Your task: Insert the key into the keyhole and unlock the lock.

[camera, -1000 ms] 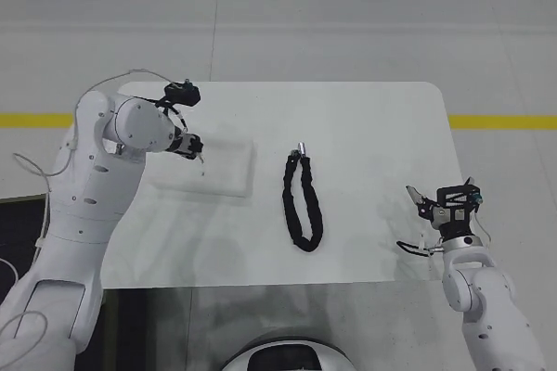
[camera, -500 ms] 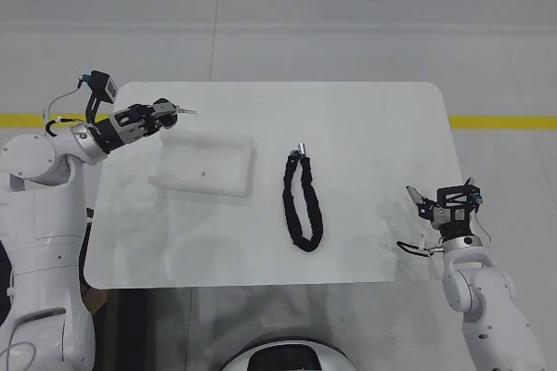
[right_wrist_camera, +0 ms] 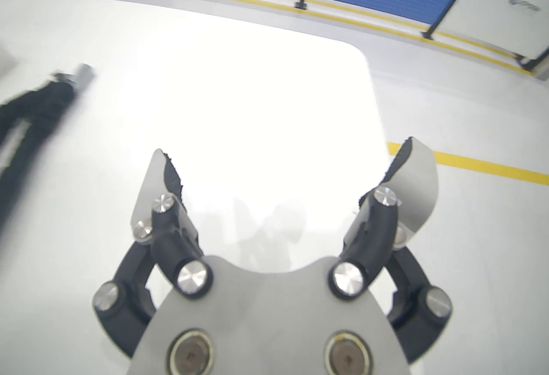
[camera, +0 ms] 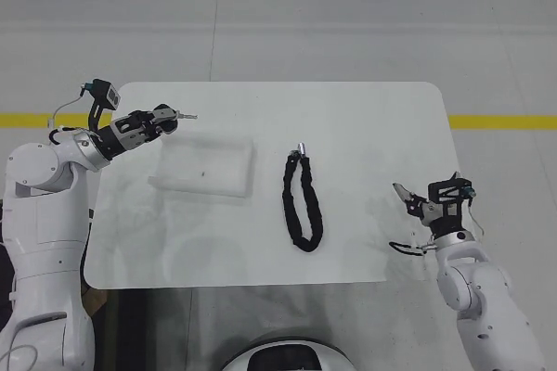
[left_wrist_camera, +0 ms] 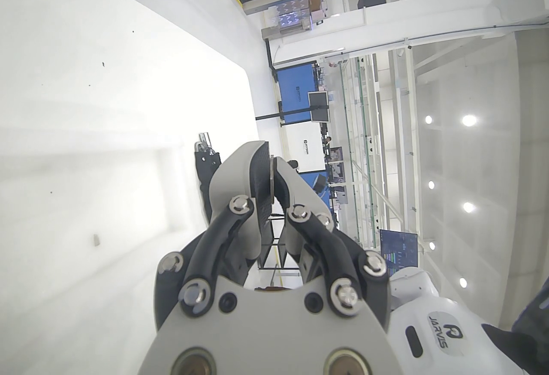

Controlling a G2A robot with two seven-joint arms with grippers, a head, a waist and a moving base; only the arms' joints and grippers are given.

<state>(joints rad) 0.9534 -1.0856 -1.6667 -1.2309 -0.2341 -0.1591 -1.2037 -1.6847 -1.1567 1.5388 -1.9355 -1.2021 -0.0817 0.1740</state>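
Note:
A black fabric-covered chain lock (camera: 303, 200) lies folded in a loop at the table's middle, its metal keyhole end (camera: 302, 148) pointing to the far side. My left gripper (camera: 171, 117) hovers near the far left corner, shut on a thin metal key (left_wrist_camera: 272, 179) held edge-on between its pads; the key's tip (camera: 187, 117) sticks out toward the lock. The lock (left_wrist_camera: 205, 156) sits well beyond the left fingers. My right gripper (camera: 408, 221) stands open and empty near the right front edge, with the lock (right_wrist_camera: 34, 111) off to its side.
A flat white tray (camera: 204, 165) lies between the left gripper and the lock. The table's rounded far right corner (right_wrist_camera: 358, 51) and a yellow floor line (camera: 511, 121) lie beyond the right arm. Bare tabletop (camera: 381, 139) separates the lock from the right gripper.
The left arm swung up and outward from over the tray to the far left corner, with the key in its grip. The right gripper shifted slightly inward toward the lock.

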